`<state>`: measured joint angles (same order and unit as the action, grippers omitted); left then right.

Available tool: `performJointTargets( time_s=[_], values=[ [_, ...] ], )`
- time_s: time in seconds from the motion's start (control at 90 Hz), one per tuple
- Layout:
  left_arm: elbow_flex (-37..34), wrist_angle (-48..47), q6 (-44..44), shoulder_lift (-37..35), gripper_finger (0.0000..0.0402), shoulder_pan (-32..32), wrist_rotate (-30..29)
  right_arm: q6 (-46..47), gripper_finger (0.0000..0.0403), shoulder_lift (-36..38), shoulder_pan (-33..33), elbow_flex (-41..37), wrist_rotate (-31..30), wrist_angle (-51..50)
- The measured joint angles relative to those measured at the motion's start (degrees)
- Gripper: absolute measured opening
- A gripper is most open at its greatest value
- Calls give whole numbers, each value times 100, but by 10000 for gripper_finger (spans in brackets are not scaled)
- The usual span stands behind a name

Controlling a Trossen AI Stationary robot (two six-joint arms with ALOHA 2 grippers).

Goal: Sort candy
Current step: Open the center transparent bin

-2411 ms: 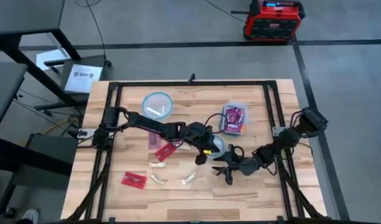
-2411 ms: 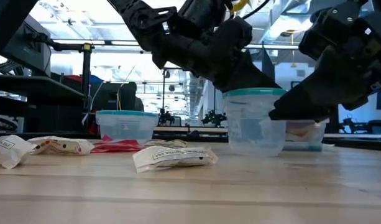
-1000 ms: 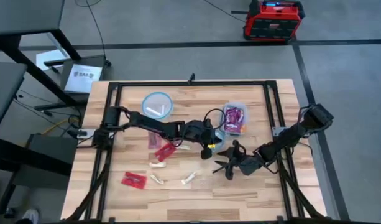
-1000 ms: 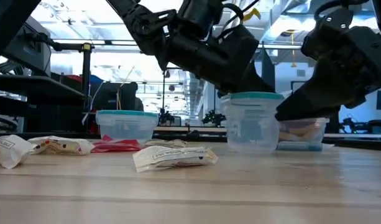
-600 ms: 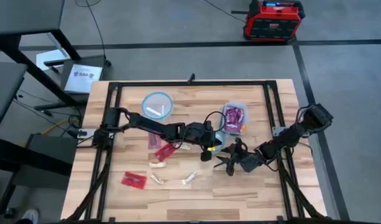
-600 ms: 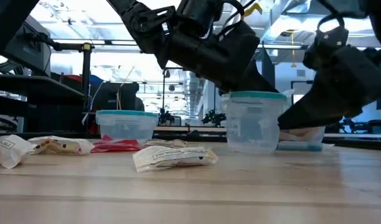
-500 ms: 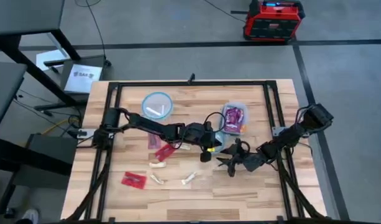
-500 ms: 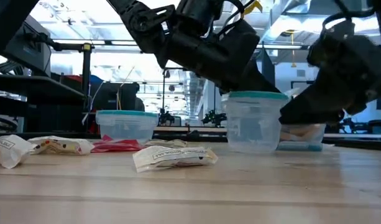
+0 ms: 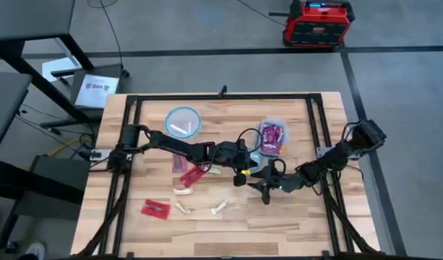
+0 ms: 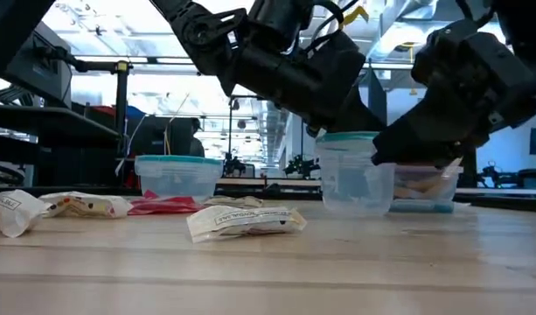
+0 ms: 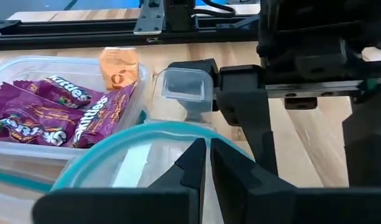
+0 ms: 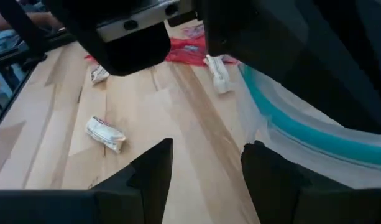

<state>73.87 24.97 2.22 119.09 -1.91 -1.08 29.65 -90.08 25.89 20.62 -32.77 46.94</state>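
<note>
Mid-tabletop [image 9: 293, 224]: left end effector [image 9: 238, 178] over teal-rimmed round container [image 10: 353, 173], fingers [image 11: 196, 163] pressed together, nothing between. Right end effector [image 9: 264, 186] just beside same container, fingers [image 12: 154, 171] spread apart, empty. Candy: purple packets [image 11: 53, 112] in rectangular container [image 9: 272, 138]; red packet [image 9: 155, 209], white sticks [image 9: 219, 207] loose near front edge.

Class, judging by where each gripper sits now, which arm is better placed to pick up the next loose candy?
Probably the right: its open gripper hangs nearest the white candy, while the left gripper is shut over the teal-rimmed container.
</note>
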Motion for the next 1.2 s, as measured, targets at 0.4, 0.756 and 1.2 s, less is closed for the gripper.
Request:
performJointTargets(
  time_s=[0.4,0.756,1.2],
  values=[
    [0,-98,9,4,13,-24,83,-760,164,11,-7,47,486,1107],
    [50,-121,4,11,13,-17,32,461,134,15,646,43,727,15],
    [380,-897,656,-706,13,-160,10,605,132,15,697,36,433,-416]
  ],
)
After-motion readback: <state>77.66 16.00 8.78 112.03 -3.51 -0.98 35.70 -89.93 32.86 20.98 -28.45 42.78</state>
